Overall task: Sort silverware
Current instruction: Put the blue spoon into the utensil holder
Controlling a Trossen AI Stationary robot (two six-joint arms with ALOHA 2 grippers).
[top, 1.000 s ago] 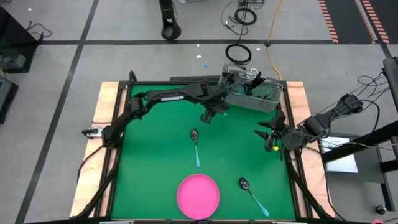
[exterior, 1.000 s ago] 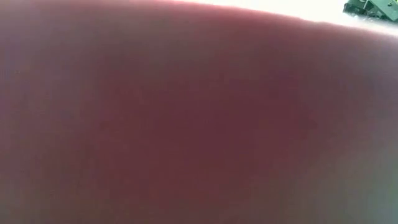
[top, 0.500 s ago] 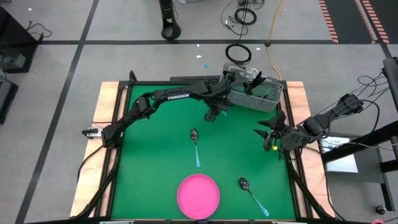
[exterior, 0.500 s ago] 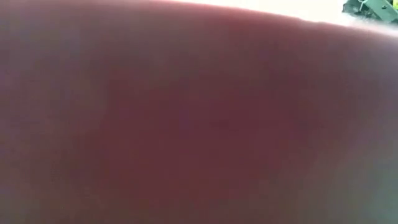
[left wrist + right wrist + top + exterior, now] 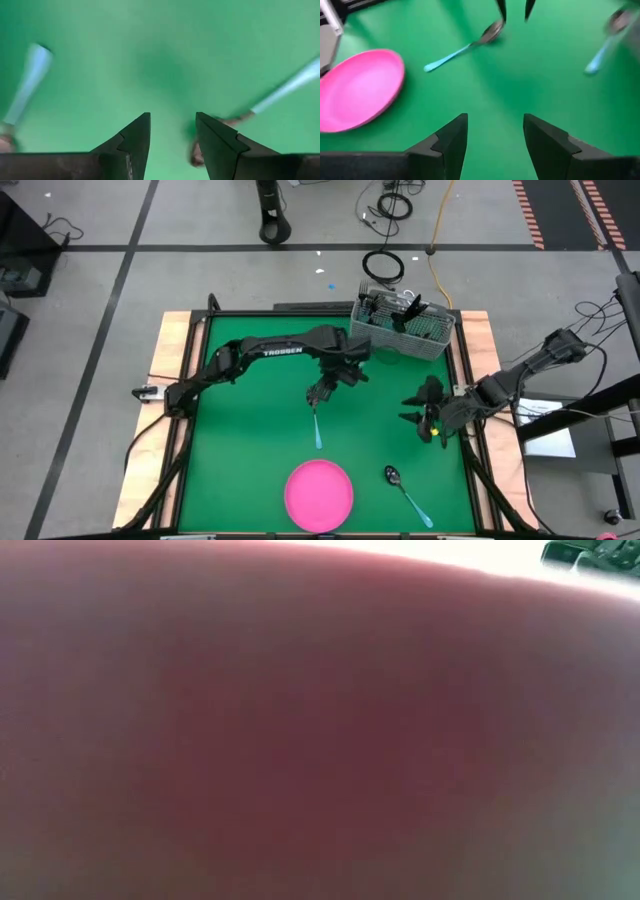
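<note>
Reaching down over the spoon (image 5: 316,417) at the middle of the green table (image 5: 240,440), the left gripper (image 5: 319,392) is judged to be at the approach stage of a pick, with nothing yet held. Its fingers (image 5: 132,137) are seen spread in the left wrist view, bare green mat between them, and a dark spoon head with a pale blue handle (image 5: 292,85) lies just beside one finger rather than between the two. A closing move is therefore thought to call for a small sideways correction first, so that the neck or handle is straddled, and then a descent to the mat (the handle is thin and lies flat, so a shallow pinch could slip off). The left arm is stretched from the middle of the left edge across to the table's centre, its wrist bent downward. The right gripper (image 5: 425,412) hangs near the right edge of the table, pointed inward toward the centre, its fingers (image 5: 450,137) likewise spread and empty. A second spoon (image 5: 402,488) rests near the front right, just right of the pink plate (image 5: 319,492), and further utensils (image 5: 385,308) are stood in the wire basket (image 5: 425,338) at the far right. Nothing useful is offered by the low view, which is filled by a reddish blur.
</note>
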